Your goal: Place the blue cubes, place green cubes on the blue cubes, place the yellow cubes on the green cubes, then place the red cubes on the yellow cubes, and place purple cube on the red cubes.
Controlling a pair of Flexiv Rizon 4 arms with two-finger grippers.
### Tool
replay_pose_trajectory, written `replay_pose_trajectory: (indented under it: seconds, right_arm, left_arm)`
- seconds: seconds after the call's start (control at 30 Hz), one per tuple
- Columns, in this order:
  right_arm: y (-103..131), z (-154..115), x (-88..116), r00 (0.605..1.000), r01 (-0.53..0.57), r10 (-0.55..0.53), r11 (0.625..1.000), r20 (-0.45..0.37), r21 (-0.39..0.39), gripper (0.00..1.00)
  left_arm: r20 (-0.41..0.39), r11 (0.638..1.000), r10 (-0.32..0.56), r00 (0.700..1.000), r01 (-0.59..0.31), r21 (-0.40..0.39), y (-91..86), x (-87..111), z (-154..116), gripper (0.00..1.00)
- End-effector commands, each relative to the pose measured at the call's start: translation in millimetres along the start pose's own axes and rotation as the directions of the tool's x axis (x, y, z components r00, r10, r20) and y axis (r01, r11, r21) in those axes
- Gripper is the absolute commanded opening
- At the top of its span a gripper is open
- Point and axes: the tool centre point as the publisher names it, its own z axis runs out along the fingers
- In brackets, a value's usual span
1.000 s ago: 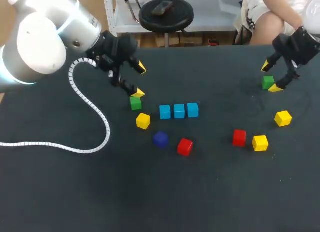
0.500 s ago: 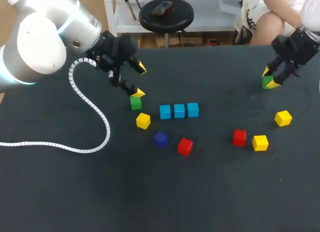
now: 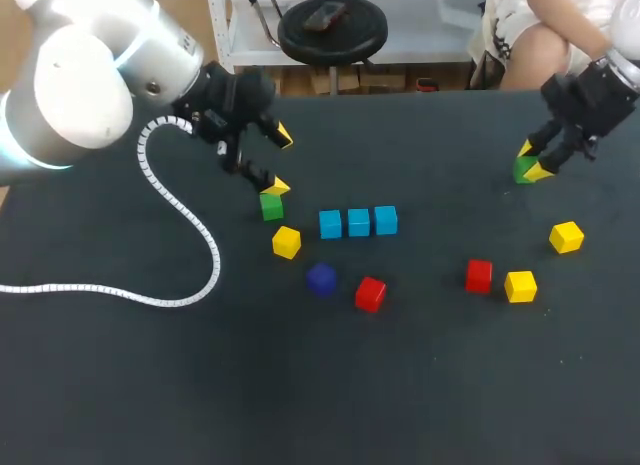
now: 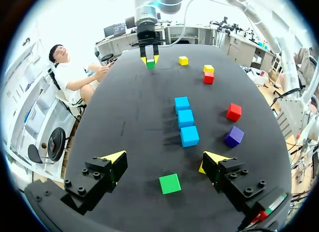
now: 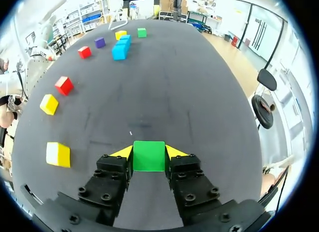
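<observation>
The tabletop [image 3: 420, 385] is a dark, matte surface, and a white coiled cable [image 3: 190, 235] from the left arm trails across its left side. Near the far right edge, the right gripper [image 3: 531, 163] pinches a green cube [image 5: 149, 155] between its two yellow tips. The left gripper [image 3: 280, 161] hangs spread wide left of the middle. A second green cube [image 3: 271, 206] lies loose below it, touching neither finger. Beside that cube, three blue cubes [image 3: 358, 222] sit in a tight row. Nearer the robot lie a yellow cube [image 3: 286, 242], the purple cube [image 3: 321, 278] and a red cube [image 3: 370, 293]. Farther right, another red cube [image 3: 478, 275] sits just beside another yellow cube [image 3: 520, 285], and a third yellow cube [image 3: 566, 237] sits apart.
</observation>
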Motion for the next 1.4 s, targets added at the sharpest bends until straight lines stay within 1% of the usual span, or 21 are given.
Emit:
replay_pose_trajectory:
  seconds: [0.03,0.17,0.4,0.53,0.6,0.83,0.97,1.13,1.33,1.37,1.4]
  right_arm:
    - [19,-4,-14,1.000,0.000,0.000,0.998,0.006,0.065,0.00]
    - [24,-4,-25,0.999,-0.025,0.022,0.997,0.034,0.071,0.00]
    - [35,6,-43,0.993,-0.108,0.102,0.990,0.062,0.092,0.00]
    - [39,13,-51,0.990,-0.134,0.129,0.985,0.052,0.113,0.00]
    - [39,18,-54,0.990,-0.138,0.134,0.983,0.034,0.125,0.00]
    - [41,36,-60,0.986,-0.169,0.166,0.980,0.036,0.104,0.00]
    - [42,44,-64,0.986,-0.167,0.165,0.982,0.030,0.092,0.00]
    - [41,54,-65,0.988,-0.157,0.156,0.985,0.016,0.069,0.00]
    - [39,61,-67,0.988,-0.152,0.151,0.987,0.019,0.046,0.00]
    - [39,62,-68,0.989,-0.150,0.149,0.988,0.019,0.044,0.01]
    - [39,62,-68,0.989,-0.149,0.148,0.988,0.020,0.042,0.05]
  left_arm:
    - [0.002,1.000,0.003,1.000,-0.003,0.004,2.1,0.8,0,1.00]
    - [0.002,1.000,0.003,1.000,-0.003,0.004,2.1,0.8,0,1.00]
    - [0.002,1.000,0.003,1.000,-0.003,0.004,2.1,0.8,0,1.00]
    - [0.002,1.000,0.003,1.000,-0.003,0.004,2.1,0.8,0,1.00]
    - [0.002,1.000,0.003,1.000,-0.003,0.004,2.1,0.8,0,1.00]
    - [0.002,1.000,0.003,1.000,-0.003,0.004,2.1,0.8,0,1.00]
    - [0.002,1.000,0.003,1.000,-0.003,0.004,2.1,0.8,0,1.00]
    - [0.002,1.000,0.003,1.000,-0.003,0.004,2.1,0.8,0,1.00]
    - [0.002,1.000,0.003,1.000,-0.003,0.004,2.1,0.8,0,1.00]
    - [0.002,1.000,0.003,1.000,-0.003,0.004,2.1,0.8,0,1.00]
    - [0.002,1.000,0.003,1.000,-0.003,0.004,2.1,0.8,0,1.00]
